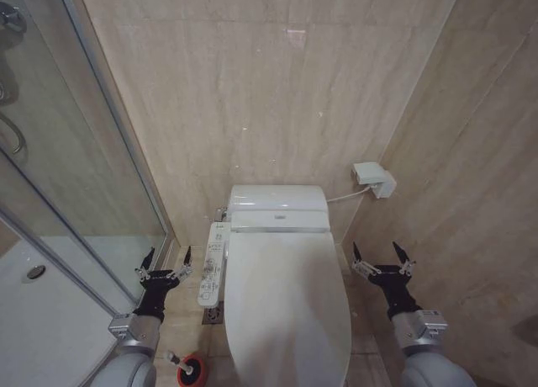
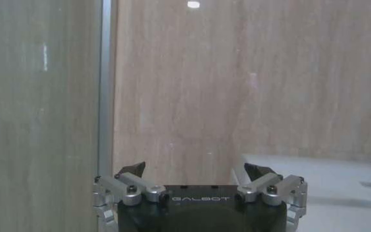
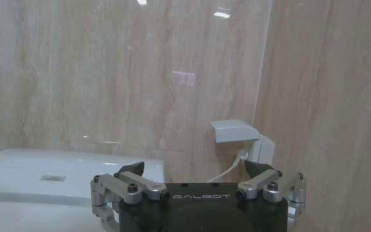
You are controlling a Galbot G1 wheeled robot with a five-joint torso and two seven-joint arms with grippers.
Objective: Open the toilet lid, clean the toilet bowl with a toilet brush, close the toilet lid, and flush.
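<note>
The lid (image 1: 286, 311) is down. The left gripper (image 1: 162, 273) and right gripper (image 1: 382, 267) wait beside it, fingers apart. Lifting the lid probably comes first.

A small tiled bathroom.
A floor-standing toilet bowl (image 1: 286, 320) with its toilet lid (image 1: 282, 294) down stands against beige stone-look walls (image 1: 277, 84), beside a glass shower enclosure (image 1: 59, 168) with a white shower tray (image 1: 42, 320).
</note>
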